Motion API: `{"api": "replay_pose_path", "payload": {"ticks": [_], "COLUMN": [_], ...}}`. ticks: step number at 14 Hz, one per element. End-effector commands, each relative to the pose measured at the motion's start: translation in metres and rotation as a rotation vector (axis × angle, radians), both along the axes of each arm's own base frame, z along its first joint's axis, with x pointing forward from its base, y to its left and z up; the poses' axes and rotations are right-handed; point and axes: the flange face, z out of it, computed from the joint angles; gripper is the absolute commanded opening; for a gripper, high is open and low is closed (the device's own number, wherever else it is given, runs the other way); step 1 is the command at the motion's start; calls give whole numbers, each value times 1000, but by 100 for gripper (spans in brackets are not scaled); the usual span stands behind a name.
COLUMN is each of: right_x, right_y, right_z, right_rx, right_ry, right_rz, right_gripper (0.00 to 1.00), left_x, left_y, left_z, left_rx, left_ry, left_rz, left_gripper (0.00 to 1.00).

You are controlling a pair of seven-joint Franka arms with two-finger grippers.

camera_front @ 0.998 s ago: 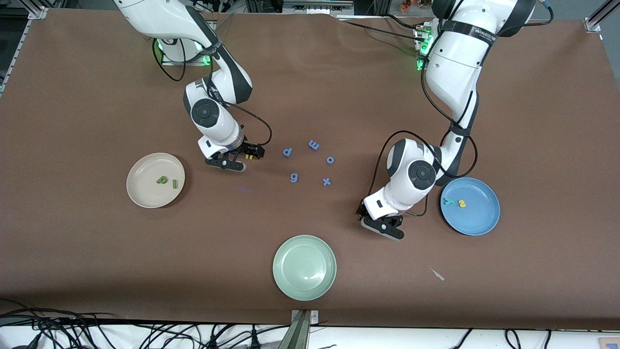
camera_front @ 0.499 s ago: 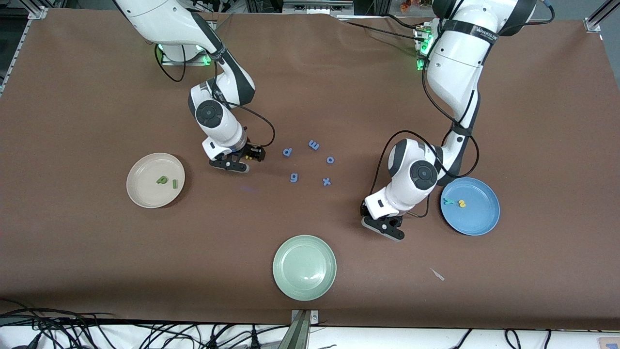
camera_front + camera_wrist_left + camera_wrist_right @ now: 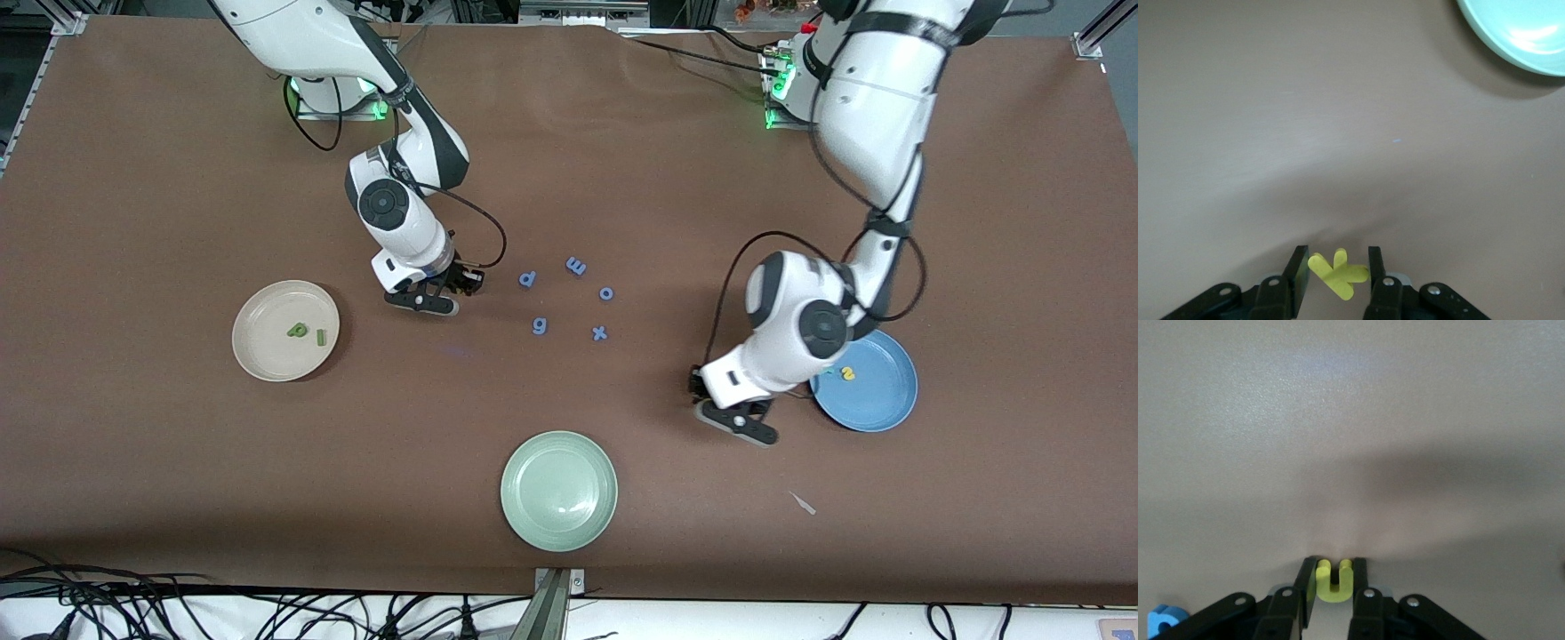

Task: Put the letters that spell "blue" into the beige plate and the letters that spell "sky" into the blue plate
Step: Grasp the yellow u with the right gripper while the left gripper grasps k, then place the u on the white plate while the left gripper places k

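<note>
this looks like a robot lab, not a home. two big white robot arms (image 3: 400, 178) stand on metal bases at the edge of the table (image 3: 178, 498) farthest from the front camera, and small green lights (image 3: 769, 111) glow at those bases. the table is wide and covered in one plain brown sheet. silver metal frame bars (image 3: 67, 20) stand at the table's corners. a messy bunch of black cables (image 3: 133, 604) lies on a white floor just off the table edge nearest the front camera. black wires (image 3: 480, 236) also loop along the arms above the table.
</note>
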Motion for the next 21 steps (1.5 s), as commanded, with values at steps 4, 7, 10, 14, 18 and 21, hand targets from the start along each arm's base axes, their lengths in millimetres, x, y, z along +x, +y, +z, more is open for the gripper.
{"api": "replay_pose_path", "payload": {"ticks": [4, 7, 10, 14, 18, 21], "right_x": [22, 44, 65, 80, 91, 89], "right_y": [-33, -100, -186, -276, -271, -241], "right_z": [39, 69, 71, 51, 57, 69], "right_rx": [-48, -76, -101, -122, -121, -101], "right_ry": [45, 63, 81, 86, 74, 133], "right_rz": [73, 237, 352, 421, 416, 383], "right_gripper": [13, 13, 14, 16, 100, 100], "left_x": [-27, -34, -33, -60, -78, -86], "left_y": [204, 269, 276, 267, 242, 244], "left_z": [-4, -26, -23, -15, 64, 122], "left_rx": [-5, 40, 58, 54, 73, 86], "left_ry": [21, 42, 38, 67, -35, -115], "left_rz": [-160, -174, -178, -173, -206, -201], "left_gripper": [26, 28, 84, 100, 100, 100]}}
